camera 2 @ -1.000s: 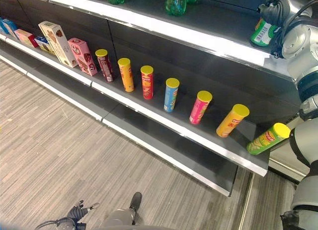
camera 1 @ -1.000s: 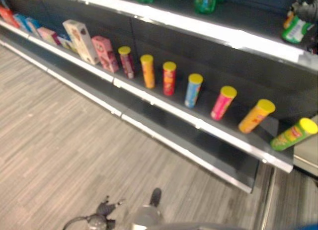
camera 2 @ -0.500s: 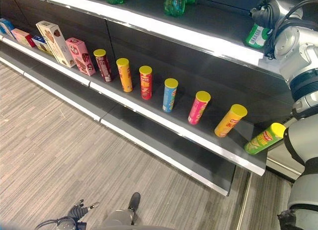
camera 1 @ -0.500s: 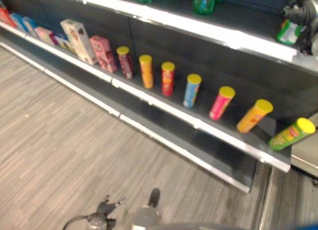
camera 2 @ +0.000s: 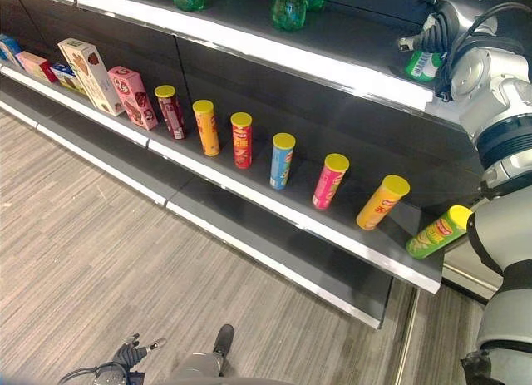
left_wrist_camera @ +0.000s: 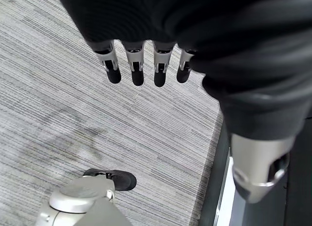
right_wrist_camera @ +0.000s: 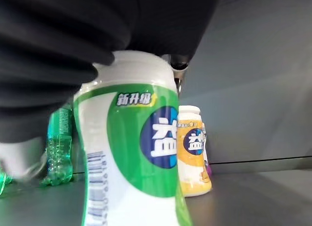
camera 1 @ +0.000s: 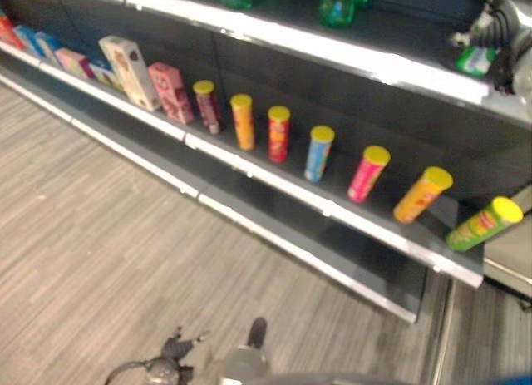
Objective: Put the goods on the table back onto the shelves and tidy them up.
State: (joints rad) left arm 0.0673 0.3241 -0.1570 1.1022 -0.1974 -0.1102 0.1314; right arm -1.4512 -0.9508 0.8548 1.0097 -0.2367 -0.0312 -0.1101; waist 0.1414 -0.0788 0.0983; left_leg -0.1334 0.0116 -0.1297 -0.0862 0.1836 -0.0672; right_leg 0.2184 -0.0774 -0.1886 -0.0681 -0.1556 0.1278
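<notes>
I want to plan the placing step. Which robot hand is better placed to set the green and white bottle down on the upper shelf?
The right robot hand: it is already letting go of the green and white bottle on the upper shelf. The left robot hand hangs open above the floor.

Grey striped carpet floor (camera 2: 91, 235) — dark back wall (right_wrist_camera: 258, 74) behind the shelving

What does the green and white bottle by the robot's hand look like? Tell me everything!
The bottle is white plastic with a rounded white cap, a green label, a dark blue circle on the front and a barcode down its side. It stands upright at the upper shelf, with the right hand opening at its side. A similar orange bottle stands behind it.
</notes>
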